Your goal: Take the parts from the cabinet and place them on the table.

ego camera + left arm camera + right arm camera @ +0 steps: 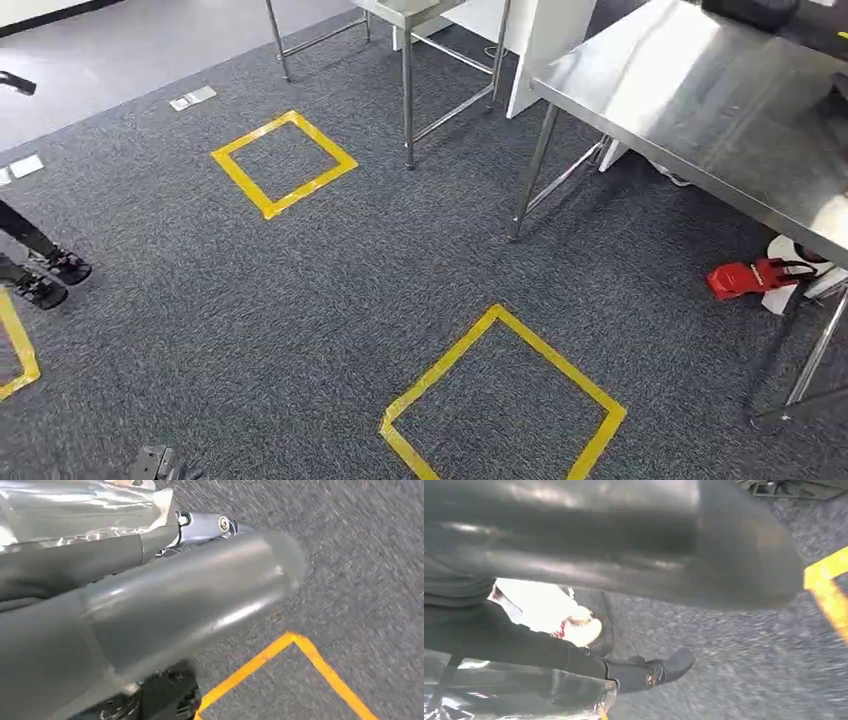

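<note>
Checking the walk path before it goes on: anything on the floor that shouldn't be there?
One thing: a red object lies on the carpet under the steel table, beside a white item by the table leg. What it is cannot be told. The yellow tape squares look intact.

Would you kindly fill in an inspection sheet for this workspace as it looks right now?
Surface: shiny stainless steel table, black object at its far end.
Job's things: none seen; crinkled clear plastic wrap beside left hand covers part of the robot's own arm.
Clutter: red object on grey carpet under the table.
Hands: right hand beside similar plastic film; both grips unclear.
Cables: a thin one on the floor by the white panel.
Surroundings: yellow tape squares, another robot's feet.
</note>
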